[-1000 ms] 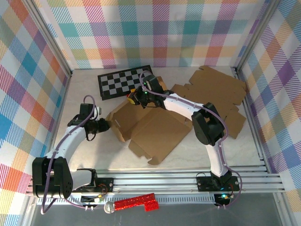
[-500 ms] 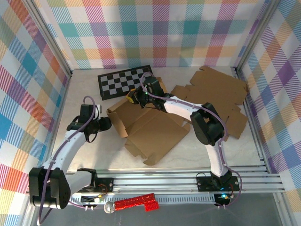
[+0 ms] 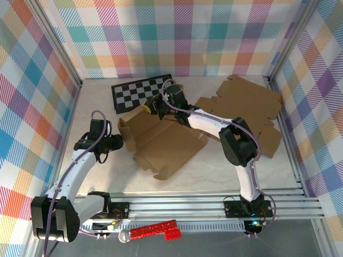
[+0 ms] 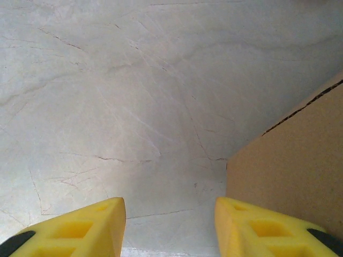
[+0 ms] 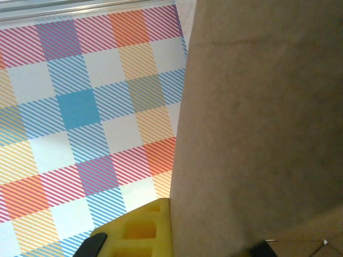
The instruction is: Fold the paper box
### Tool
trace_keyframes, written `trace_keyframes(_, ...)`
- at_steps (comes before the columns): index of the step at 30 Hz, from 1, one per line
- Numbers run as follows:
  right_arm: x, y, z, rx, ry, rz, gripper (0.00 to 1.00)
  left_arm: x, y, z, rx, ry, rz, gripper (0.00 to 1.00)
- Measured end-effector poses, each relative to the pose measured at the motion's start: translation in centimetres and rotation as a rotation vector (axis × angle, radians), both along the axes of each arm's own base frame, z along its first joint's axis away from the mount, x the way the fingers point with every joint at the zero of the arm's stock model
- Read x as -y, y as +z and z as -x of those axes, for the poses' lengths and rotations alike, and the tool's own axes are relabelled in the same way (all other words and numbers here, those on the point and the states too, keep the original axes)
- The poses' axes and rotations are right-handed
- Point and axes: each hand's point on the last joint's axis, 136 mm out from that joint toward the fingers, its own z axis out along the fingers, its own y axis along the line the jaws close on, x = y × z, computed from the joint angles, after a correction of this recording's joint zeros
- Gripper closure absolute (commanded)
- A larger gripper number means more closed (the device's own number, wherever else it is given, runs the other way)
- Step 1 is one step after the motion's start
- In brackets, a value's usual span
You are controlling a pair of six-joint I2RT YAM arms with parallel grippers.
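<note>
Brown paper box (image 3: 166,144) is held up at a tilt, left flap upright. Right claw (image 3: 155,106) is pinching its top edge; left claw (image 3: 119,142) is gaping empty.

Robot lab cell: plaid walls (image 3: 182,37), alu rails (image 3: 182,206) w/ bolted arm bases (image 3: 244,206).

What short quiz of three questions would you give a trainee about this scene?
1. True or false: the left gripper holds the cardboard box.
2. What lies flat on the table beyond the box? A. checkerboard B. towel C. bowl
3. Fill in: the ____ gripper is shut on the box's flap.
Key: 1 false, its jaws stand open and empty; 2 A; 3 right gripper.
</note>
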Motion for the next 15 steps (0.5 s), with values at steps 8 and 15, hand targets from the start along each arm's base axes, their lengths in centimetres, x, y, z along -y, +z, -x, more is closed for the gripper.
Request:
trace_keyframes(8,0.6,-3.0,1.2,0.028,0.027,-0.010,1.00,0.3,-0.5,0.1,-0.024,-0.009,0.012,0.53)
trace_keyframes(15,0.4,-1.7,1.1,0.081,0.031,-0.062,1.00,1.1,-0.5,0.3,-0.015,-0.011,0.062,0.49)
